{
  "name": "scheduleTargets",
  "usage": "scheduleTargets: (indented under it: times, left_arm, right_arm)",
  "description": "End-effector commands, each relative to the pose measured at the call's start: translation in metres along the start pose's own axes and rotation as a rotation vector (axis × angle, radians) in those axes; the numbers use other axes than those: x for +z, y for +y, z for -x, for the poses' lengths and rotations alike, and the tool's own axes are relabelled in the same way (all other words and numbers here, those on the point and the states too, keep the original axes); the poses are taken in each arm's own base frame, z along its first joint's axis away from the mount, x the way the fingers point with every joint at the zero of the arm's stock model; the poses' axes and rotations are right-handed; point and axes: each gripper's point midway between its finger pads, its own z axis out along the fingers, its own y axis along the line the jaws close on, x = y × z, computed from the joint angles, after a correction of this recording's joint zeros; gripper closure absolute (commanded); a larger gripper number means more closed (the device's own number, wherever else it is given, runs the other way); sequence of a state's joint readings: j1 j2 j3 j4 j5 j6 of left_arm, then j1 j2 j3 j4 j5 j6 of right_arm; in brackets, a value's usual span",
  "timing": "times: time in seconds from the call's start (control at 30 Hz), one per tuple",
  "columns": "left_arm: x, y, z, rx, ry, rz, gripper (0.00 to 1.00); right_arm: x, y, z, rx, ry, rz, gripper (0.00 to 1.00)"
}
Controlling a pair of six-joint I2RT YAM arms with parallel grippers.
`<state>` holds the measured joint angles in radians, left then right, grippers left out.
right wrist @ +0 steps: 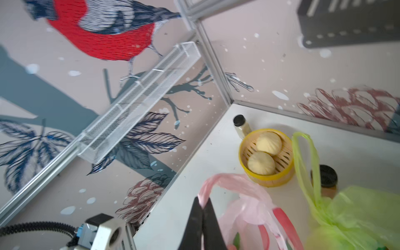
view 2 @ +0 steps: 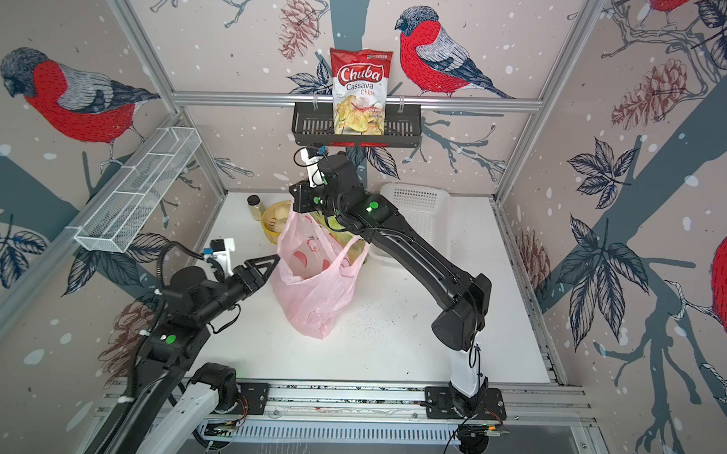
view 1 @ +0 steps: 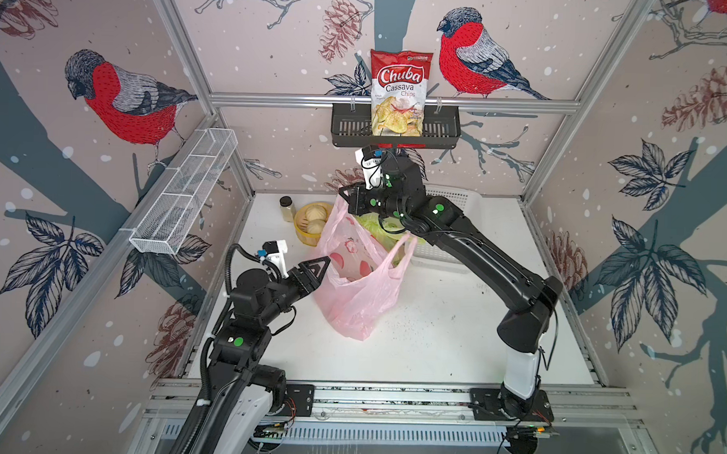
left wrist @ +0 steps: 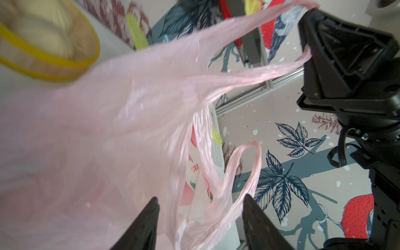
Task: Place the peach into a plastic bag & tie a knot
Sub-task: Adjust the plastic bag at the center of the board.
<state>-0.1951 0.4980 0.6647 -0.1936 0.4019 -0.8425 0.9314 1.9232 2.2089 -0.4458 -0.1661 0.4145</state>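
While right gripper [right wrist: 202, 201] pinches 1 handle [right wrist: 227, 178] of the pink plastic bag [view 1: 350, 306], peach [view 1: 336, 263] apparently inside, left gripper [left wrist: 200, 198] gapes short of the 2nd handle [left wrist: 258, 160]: off-target closure could miss it, stalling the knot

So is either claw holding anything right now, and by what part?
The right gripper pinches the pink bag by one handle loop. The left gripper is open, gripping nothing.

Centre of a top view, the plastic bag [view 1: 359, 294] is translucent pink with red and green print; just above it, a lime-green bag [view 1: 370, 226]; upper centre, the chips packet [view 1: 400, 92] is red and white; the steamer [view 1: 305, 236] yellow; walls [view 1: 125, 103] carry red-breasted birds.
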Motion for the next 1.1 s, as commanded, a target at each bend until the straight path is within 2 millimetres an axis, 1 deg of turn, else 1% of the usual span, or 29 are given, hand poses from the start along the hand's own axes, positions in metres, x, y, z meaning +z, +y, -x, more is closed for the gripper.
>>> scheduleTargets:
  times: [0.0, 0.07, 0.13, 0.2, 0.23, 0.27, 0.3, 0.4, 0.53, 0.6, 0.67, 0.77, 0.87, 1.07]
  left_arm:
    - [-0.031, -0.018, 0.034, 0.269, -0.163, 0.056, 0.33]
    - [-0.054, -0.057, 0.055, 0.413, -0.269, -0.026, 0.21]
    - [-0.073, -0.101, 0.065, 0.581, -0.337, -0.153, 0.14]
    - [-0.082, -0.135, 0.066, 0.712, -0.351, -0.268, 0.12]
    - [-0.081, -0.147, 0.065, 0.770, -0.342, -0.318, 0.10]
    - [-0.078, -0.152, 0.064, 0.811, -0.331, -0.341, 0.08]
    - [-0.074, -0.156, 0.065, 0.849, -0.318, -0.351, 0.04]
    - [-0.057, -0.155, 0.065, 0.923, -0.287, -0.366, 0.04]
    - [-0.042, -0.163, 0.063, 0.978, -0.254, -0.437, 0.05]
    - [-0.035, -0.165, 0.062, 1.003, -0.237, -0.465, 0.04]
    - [-0.034, -0.176, 0.065, 1.028, -0.229, -0.504, 0.05]
    - [-0.027, -0.183, 0.063, 1.033, -0.180, -0.547, 0.04]
    - [-0.015, -0.184, 0.056, 1.017, -0.131, -0.586, 0.04]
    - [0.011, -0.175, 0.033, 0.983, -0.052, -0.627, 0.04]
  right_arm:
    - [-0.024, 0.031, -0.004, -0.090, 0.076, 0.073, 1.00]
    - [-0.036, 0.046, -0.008, -0.115, 0.109, 0.108, 1.00]
    - [-0.047, 0.058, -0.014, -0.128, 0.139, 0.149, 1.00]
    - [-0.056, 0.066, -0.017, -0.129, 0.161, 0.191, 1.00]
    - [-0.061, 0.070, -0.019, -0.129, 0.169, 0.210, 1.00]
    - [-0.064, 0.073, -0.019, -0.129, 0.175, 0.228, 1.00]
    - [-0.067, 0.077, -0.022, -0.131, 0.186, 0.253, 1.00]
    - [-0.074, 0.085, -0.028, -0.134, 0.213, 0.301, 1.00]
    - [-0.078, 0.089, -0.036, -0.138, 0.242, 0.335, 1.00]
    - [-0.082, 0.092, -0.036, -0.141, 0.245, 0.348, 1.00]
    - [-0.086, 0.094, -0.034, -0.147, 0.246, 0.366, 1.00]
    - [-0.093, 0.095, -0.032, -0.150, 0.245, 0.388, 1.00]
    - [-0.098, 0.097, -0.031, -0.149, 0.249, 0.424, 1.00]
    - [-0.100, 0.098, -0.027, -0.140, 0.249, 0.469, 1.00]
